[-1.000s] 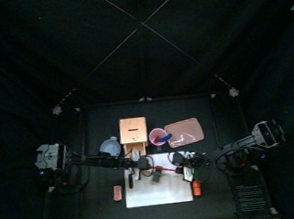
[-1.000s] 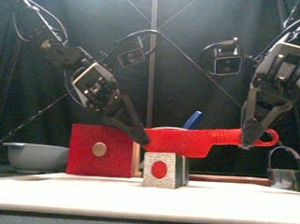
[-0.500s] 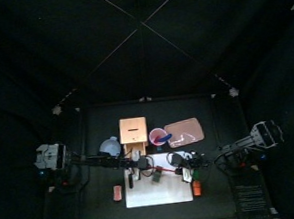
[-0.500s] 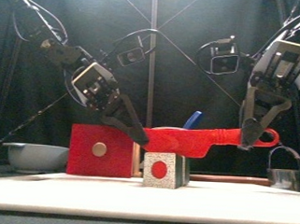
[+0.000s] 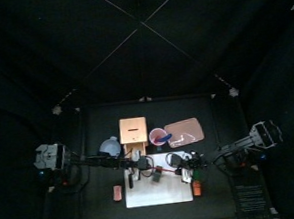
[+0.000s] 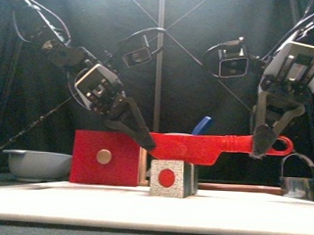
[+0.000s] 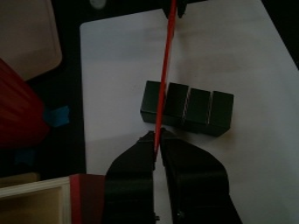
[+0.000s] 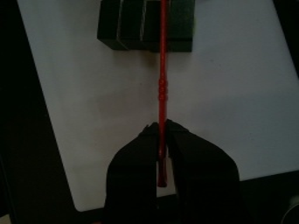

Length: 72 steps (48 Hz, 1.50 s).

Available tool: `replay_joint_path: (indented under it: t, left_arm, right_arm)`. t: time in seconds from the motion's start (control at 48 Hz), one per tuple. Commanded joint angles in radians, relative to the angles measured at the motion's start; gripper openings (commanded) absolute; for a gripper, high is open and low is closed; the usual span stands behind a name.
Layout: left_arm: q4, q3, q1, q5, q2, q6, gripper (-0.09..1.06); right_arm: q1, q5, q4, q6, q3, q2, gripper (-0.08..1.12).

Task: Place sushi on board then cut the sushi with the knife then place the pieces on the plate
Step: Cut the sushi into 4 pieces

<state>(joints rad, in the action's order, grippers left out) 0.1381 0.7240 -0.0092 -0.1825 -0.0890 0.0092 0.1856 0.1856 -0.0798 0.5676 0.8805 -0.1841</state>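
Both ends: knife [image 6: 211, 144] pinched, held level
Left gripper [image 6: 148, 143]: clamped on blade tip
Right gripper [image 6: 260, 148]: clamped on handle
Sushi [image 6: 172, 177]: just below left gripper, on board [image 7: 233, 52]

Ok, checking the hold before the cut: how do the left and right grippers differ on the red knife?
The left gripper slants in and pinches the blade end of the red knife, just above the sushi roll. The right gripper hangs steeper, on the handle end, off to the side of the roll. Both are shut on the knife.
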Motion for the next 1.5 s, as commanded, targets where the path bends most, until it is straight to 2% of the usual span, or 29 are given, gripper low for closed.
replay_joint_path:
  t: [0.021,0.167,0.396,0.729,0.917,1.146,1.5]
  left_arm:
    - [0.0,-0.034,0.014,-0.008,0.009,-0.002,0.38]
    - [0.0,-0.031,0.011,0.0,0.006,-0.003,0.38]
    - [0.0,-0.041,0.009,0.071,-0.008,-0.003,0.38]
    - [0.002,-0.044,0.002,0.08,-0.011,-0.002,0.38]
    - [0.017,-0.041,-0.017,0.103,-0.012,-0.002,0.38]
    - [0.058,-0.048,-0.035,0.149,-0.023,-0.005,0.38]
    - [0.061,-0.048,-0.063,0.17,-0.034,-0.006,0.38]
  right_arm:
    - [0.011,-0.006,0.0,-0.003,-0.032,-0.012,0.4]
    - [0.011,-0.006,0.002,-0.003,-0.034,-0.006,0.4]
    - [0.014,-0.006,-0.002,-0.003,-0.035,0.005,0.4]
    - [0.026,-0.006,-0.003,-0.006,-0.037,0.051,0.39]
    - [0.037,-0.006,-0.003,-0.011,-0.044,0.094,0.39]
    - [0.043,-0.006,-0.015,-0.014,-0.061,0.13,0.39]
    - [0.046,-0.006,-0.02,-0.017,-0.069,0.15,0.39]
